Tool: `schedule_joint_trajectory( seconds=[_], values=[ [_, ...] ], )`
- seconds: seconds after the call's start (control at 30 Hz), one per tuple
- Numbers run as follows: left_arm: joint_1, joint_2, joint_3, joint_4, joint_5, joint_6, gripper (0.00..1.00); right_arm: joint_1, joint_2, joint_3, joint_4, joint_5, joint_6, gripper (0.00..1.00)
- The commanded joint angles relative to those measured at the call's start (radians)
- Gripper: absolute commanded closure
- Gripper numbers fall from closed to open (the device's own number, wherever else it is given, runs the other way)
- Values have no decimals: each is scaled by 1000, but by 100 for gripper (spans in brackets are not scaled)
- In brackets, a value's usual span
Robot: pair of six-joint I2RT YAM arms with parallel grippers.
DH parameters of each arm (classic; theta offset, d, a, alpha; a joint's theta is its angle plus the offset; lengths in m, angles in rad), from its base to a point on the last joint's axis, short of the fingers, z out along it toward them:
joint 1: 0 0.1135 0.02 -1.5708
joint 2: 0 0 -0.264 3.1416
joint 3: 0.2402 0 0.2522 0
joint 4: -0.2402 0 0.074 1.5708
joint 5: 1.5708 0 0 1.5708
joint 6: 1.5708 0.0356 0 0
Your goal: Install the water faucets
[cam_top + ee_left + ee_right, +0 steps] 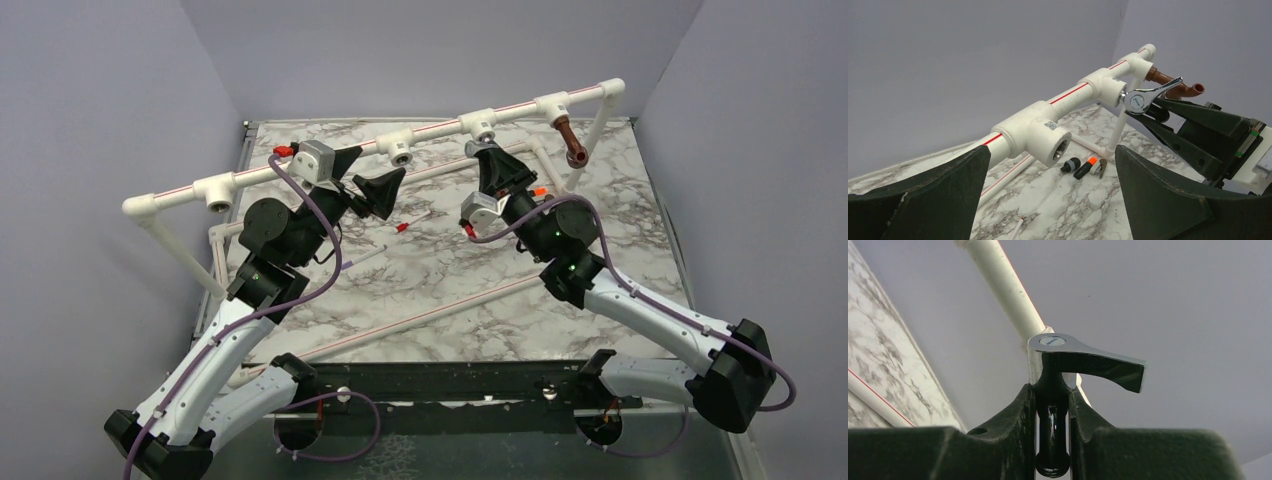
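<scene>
The chrome faucet (484, 143) with its lever handle (1083, 359) sits at the mouth of a white tee socket (483, 124) on the raised pipe. My right gripper (492, 160) is shut on its body (1052, 425). In the left wrist view its lever (1148, 95) shows next to that tee (1108, 89). The reddish-brown faucet (572, 143) hangs from the tee further right; it also shows in the left wrist view (1175, 87). My left gripper (372, 172) is open and empty, just in front of another tee socket (1048, 137) with nothing in it.
The white pipe frame (330, 158) runs across the back on slanted legs, with one more tee (218, 192) at the left. A red-tipped stick (410, 224) and a long pipe (430, 315) lie on the marble. Small black, grey and orange parts (1085, 167) lie under the pipe.
</scene>
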Motion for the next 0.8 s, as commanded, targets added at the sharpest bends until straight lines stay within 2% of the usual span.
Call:
schedule_joint_trajectory(
  seconds=[0.0, 0.17, 0.33, 0.47, 0.57, 0.77],
  values=[
    [-3, -9, -6, 23, 6, -3, 4, 4, 8, -38, 227, 0, 232, 99],
    [-2, -9, -6, 21, 6, -3, 4, 4, 17, -39, 342, 141, 534, 99],
    [-3, -10, -6, 21, 3, 1, 4, 4, 57, -43, 410, 218, 822, 99],
    [-2, -8, -6, 21, 4, 1, 4, 4, 76, -61, 482, 383, 1073, 100],
    [-2, -8, -6, 21, 4, 0, 4, 4, 82, -54, 455, 502, 1316, 99],
    [-2, -11, -6, 21, 7, -1, 4, 4, 103, -40, 361, 573, 1670, 100]
  ],
)
